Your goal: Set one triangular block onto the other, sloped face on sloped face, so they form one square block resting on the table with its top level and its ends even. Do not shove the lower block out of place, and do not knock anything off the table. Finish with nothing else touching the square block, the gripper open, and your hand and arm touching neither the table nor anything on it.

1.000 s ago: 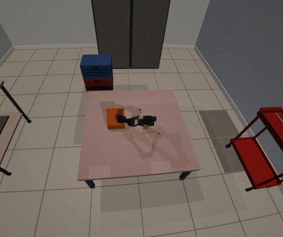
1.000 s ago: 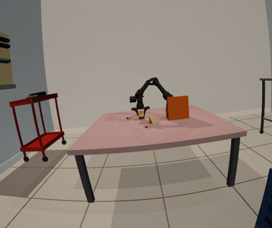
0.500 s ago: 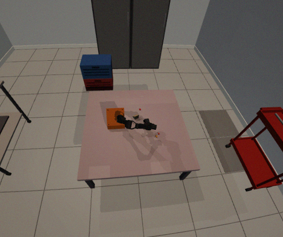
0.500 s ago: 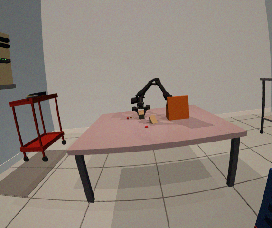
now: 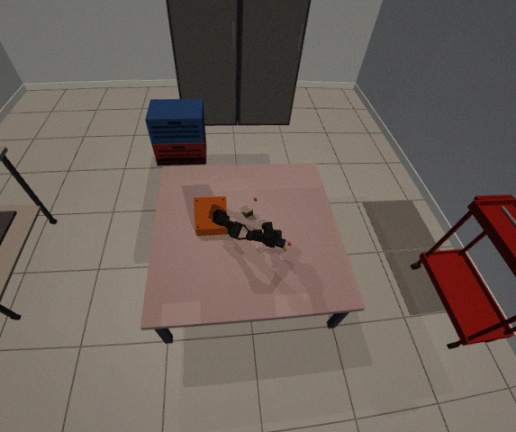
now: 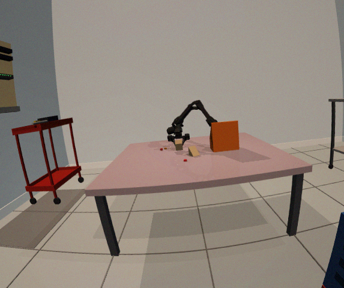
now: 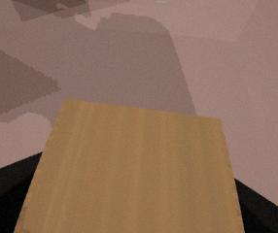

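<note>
My gripper (image 6: 178,143) is shut on a tan wooden triangular block (image 6: 178,146) (image 7: 136,170). A black finger shows on each side of it in the wrist view. It appears to be held a little above the table; the arm mostly hides it in the top view. The other triangular block (image 5: 248,213) (image 6: 193,151) rests on the table, its sloped face showing in the exterior view, between the held block and the orange box. The two blocks are apart. The held block's underside and exact tilt cannot be told.
An orange box (image 5: 209,223) (image 6: 224,136) stands under the arm as its base on the pink table (image 5: 230,297) (image 6: 153,176). A small red piece (image 5: 255,199) (image 6: 185,160) lies near the free block. Another red piece (image 5: 289,243) (image 6: 161,149) and an orange piece (image 5: 285,248) (image 6: 165,148) lie near the gripper.
</note>
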